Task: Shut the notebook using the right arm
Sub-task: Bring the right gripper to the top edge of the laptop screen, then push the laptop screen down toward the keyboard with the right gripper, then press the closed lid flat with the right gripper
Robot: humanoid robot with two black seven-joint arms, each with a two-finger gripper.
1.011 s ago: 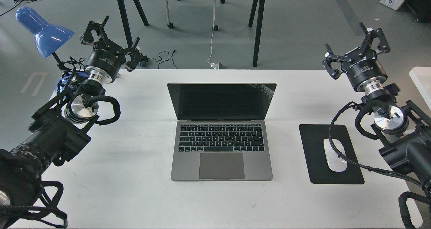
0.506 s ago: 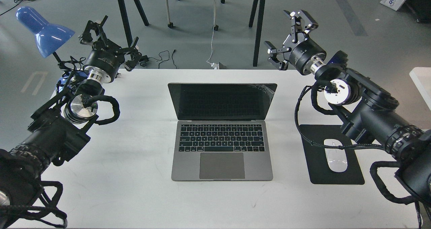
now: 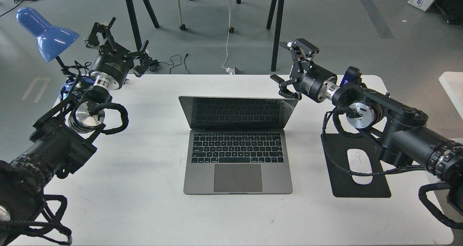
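Note:
The notebook (image 3: 237, 155) is a space-grey laptop lying open in the middle of the white table (image 3: 144, 202), keys facing me. Its black screen (image 3: 238, 113) leans forward a little and mirrors the keys. My right arm (image 3: 398, 130) reaches in from the right. Its gripper (image 3: 289, 70) is open, with the lower finger against the back of the lid's top right corner. My left gripper (image 3: 115, 39) is open and empty at the far left table corner, next to the blue lamp (image 3: 45, 32).
A black mouse pad (image 3: 340, 181) with a white mouse (image 3: 360, 166) lies right of the notebook, under my right arm's cable. Black table legs (image 3: 278, 32) and floor cables stand beyond the far table edge.
My right arm has swung in from the far right to the lid's top right corner. The lid has tilted forward. The left arm has not moved.

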